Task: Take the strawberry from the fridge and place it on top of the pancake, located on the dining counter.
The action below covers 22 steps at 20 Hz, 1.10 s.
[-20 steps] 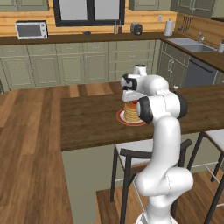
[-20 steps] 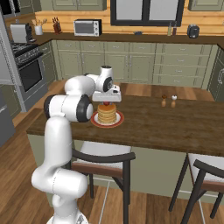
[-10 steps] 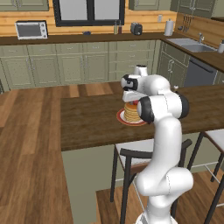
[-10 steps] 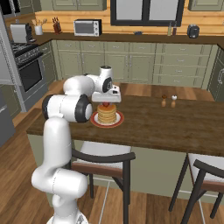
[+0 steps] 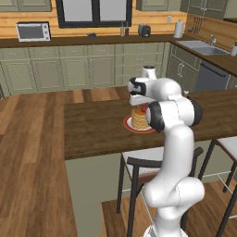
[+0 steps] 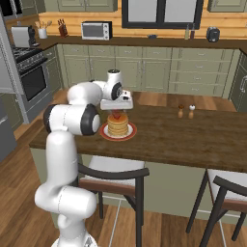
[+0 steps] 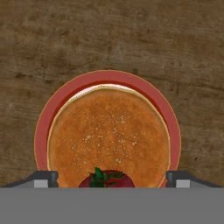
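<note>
Standing across the middle of a kitchen lined with pale green cupboards: dining counter point(image 5: 92, 127), dark brown wooden top, with a red plate point(image 7: 41, 127) lying on it. Carrying a short stack on that plate: pancake point(image 7: 109, 135), golden-brown and round, sitting well inside the plate's red rim. Hanging just above the stack in both base views: gripper point(image 7: 111, 178), pointing straight down. Standing wide apart in the hand view: fingertips point(image 7: 43, 178), one at each lower corner, well clear of what is lying between them. Showing between those tips, at the near edge of the pancake: strawberry point(image 7: 107, 179), red with green leaves, touching neither finger. Showing in the right base view as a small red spot under the hand, right over the stack. Standing farther along the counter, well apart from the plate: two small shakers point(image 6: 186, 111).
</note>
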Motion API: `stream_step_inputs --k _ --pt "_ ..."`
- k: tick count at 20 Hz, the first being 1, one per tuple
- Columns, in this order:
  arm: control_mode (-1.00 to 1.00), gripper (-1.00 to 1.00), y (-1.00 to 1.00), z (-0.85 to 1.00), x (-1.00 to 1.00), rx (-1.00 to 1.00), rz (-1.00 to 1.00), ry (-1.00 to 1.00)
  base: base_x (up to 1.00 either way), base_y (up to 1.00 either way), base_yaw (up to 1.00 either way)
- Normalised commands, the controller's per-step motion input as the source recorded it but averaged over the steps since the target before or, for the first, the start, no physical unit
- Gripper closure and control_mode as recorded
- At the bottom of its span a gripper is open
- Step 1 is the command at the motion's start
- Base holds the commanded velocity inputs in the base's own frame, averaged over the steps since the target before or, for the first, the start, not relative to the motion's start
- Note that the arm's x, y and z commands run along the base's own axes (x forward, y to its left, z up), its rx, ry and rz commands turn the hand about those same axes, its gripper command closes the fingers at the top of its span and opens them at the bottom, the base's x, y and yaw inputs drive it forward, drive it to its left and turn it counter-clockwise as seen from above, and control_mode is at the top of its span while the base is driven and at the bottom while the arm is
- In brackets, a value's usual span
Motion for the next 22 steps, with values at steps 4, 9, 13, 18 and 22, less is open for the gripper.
stream_step_inputs --k 4,9,13,18,22 --pt "-1.00 -1.00 0.39 0.78 -0.31 -0.12 0.00 -0.09 0.00 0.00 0.00" --pt "-1.00 -1.00 0.59 0.30 -0.96 -0.04 0.00 -0.11 0.00 0.00 0.00" --pt "-1.00 -1.00 1.00 0.00 -1.00 -0.06 0.00 -0.11 0.00 0.00 0.00" --pt "-1.00 -1.00 1.00 -0.03 -1.00 -0.03 0.00 -0.09 0.00 0.00 0.00" --pt "-1.00 -1.00 0.49 -0.20 -1.00 0.00 -0.11 -0.14 0.00 0.00 0.00"
